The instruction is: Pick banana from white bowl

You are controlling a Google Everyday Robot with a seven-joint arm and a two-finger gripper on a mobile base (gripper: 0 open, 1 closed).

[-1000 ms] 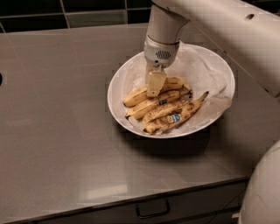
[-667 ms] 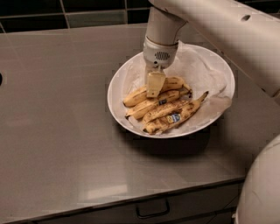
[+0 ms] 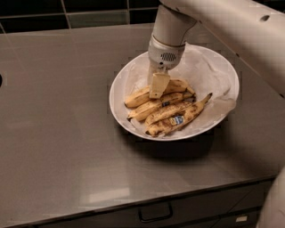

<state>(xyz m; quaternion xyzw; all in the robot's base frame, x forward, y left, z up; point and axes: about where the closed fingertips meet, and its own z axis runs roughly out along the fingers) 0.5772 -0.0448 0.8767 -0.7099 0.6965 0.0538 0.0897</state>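
The white bowl (image 3: 116, 113) sits right of centre on the grey counter, lined with crumpled white paper (image 3: 209, 75). Several ripe, brown-spotted bananas (image 3: 171, 113) lie in its near-left half; one has a blue sticker (image 3: 177, 120). My gripper (image 3: 158, 85) reaches straight down from the white arm into the bowl. Its tip is at the topmost banana (image 3: 138, 97), near that banana's middle. The far side of the gripper is hidden behind its own body.
The grey counter (image 3: 58, 133) stretches left and forward of the bowl. A black tiled wall (image 3: 89, 9) runs along the back. A drawer with a handle (image 3: 155, 213) is below the front edge. My white arm (image 3: 231, 26) crosses the upper right.
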